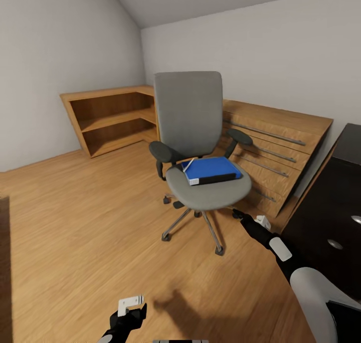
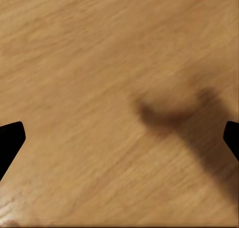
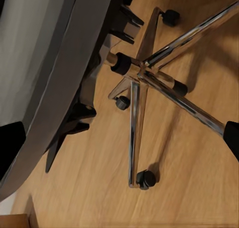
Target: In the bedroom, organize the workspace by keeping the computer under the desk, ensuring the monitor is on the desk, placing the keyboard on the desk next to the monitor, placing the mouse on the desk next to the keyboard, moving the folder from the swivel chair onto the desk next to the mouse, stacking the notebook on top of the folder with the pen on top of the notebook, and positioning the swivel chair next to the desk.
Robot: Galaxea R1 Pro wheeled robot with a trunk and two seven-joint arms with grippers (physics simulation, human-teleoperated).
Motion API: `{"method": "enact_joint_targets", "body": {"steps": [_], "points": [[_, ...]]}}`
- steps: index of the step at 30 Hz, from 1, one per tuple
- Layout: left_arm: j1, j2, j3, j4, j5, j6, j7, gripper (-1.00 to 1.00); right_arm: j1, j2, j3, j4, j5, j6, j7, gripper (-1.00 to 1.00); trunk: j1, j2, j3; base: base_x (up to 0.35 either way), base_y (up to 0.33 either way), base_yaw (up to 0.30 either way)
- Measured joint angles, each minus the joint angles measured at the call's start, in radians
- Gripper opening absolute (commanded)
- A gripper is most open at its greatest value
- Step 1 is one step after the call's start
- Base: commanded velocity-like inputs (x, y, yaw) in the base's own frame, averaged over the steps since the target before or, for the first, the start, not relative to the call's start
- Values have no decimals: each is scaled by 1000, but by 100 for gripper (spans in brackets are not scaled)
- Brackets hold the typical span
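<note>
Right hand [image 1: 239,214], black-fingered on a white and black arm, reaches forward and low toward the front edge of the grey upholstered swivel chair [image 1: 193,132], just beside its seat. Its wrist view has the fingers [image 3: 11,145] spread wide at the picture's edges, nothing held between them. Left hand [image 1: 131,308] hangs low over the floor, also spread, fingertips [image 2: 10,138] far apart.

Light wooden plank floor [image 1: 75,223] runs to pale walls under a sloped ceiling; low wooden open shelves [image 1: 113,120] fill the corner, and a glossy black desk [image 1: 341,193] with round silver knobs stands at right. A flat bright blue folder [image 1: 213,168] lies on the chair seat.

Beneath the seat, the right wrist view shows the metal five-star base [image 3: 144,73] with black castors.
</note>
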Motion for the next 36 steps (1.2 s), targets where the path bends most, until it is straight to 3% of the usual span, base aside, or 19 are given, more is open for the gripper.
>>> {"method": "enact_joint_targets", "body": {"steps": [8,13,20,36], "points": [[0,-3,-2,0,-1,-9,-3,100,0,0,1,-1,0,0,1,100,0,0,0,-20,6,0],[0,-4,-2,1,-1,-54,-3,100,0,0,1,-2,0,0,1,100,0,0,0,-4,1,0],[0,-5,-3,25,-1,-101,1,100,0,0,1,-3,0,0,2,100,-27,49,22,-1,0,0],[0,-5,-4,35,-1,-114,-2,100,0,0,1,-1,1,0,2,100,-84,154,69,0,0,0]]}}
